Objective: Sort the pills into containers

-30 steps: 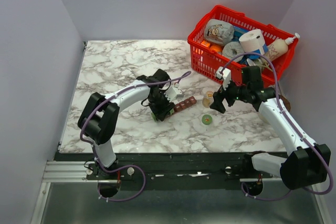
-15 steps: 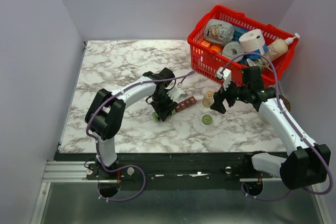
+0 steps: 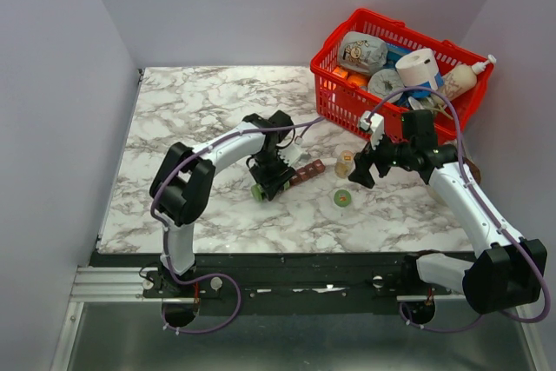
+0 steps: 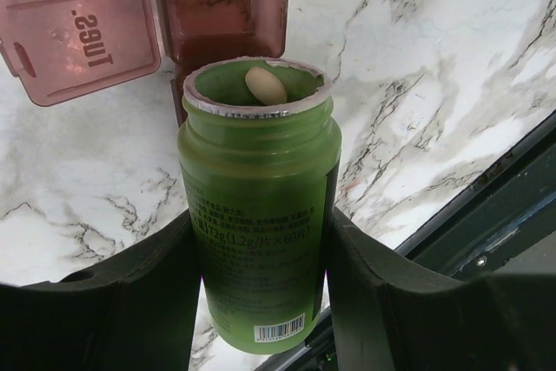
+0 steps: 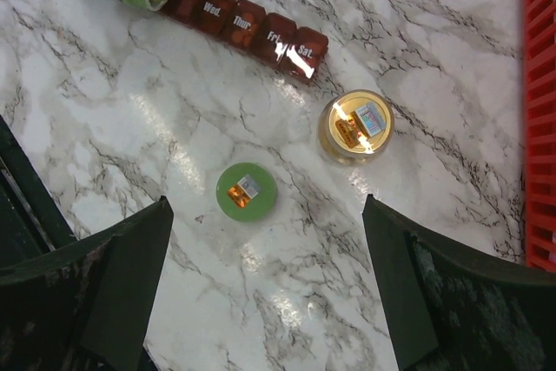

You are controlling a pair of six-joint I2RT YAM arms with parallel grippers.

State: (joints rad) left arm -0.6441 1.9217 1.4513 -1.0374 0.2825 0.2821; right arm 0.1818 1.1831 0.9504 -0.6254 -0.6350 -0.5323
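**Green bottle tipped at the pill strip, right hand spread wide above the table**

A white marble table (image 3: 191, 110) sits boxed in by plain pale walls (image 3: 52, 84), with a red basket (image 3: 347, 84) crammed with bottles and tubs in the far right corner.

The left arm runs up from its base, folds at the elbow and sweeps right to mid-table. There the left gripper (image 3: 267, 178) is clamped round a green bottle (image 3: 258, 190) laid nearly flat. The right arm bends in from the right, and the right gripper (image 3: 365, 169) hangs with its jaws spread wide, nothing between them.

The pill-organiser strip (image 3: 308, 171) lies at mid-table, between the two grippers.

The left wrist view shows a pale pill (image 4: 266, 85) at the bottle's mouth, right over the strip's end, and the Tues lid (image 4: 82, 36) flipped open. The right wrist view shows closed cells marked Wed to Sat, a green cap (image 5: 247, 191) lying flat, and a small amber bottle (image 5: 354, 128) just beside the Sat end.
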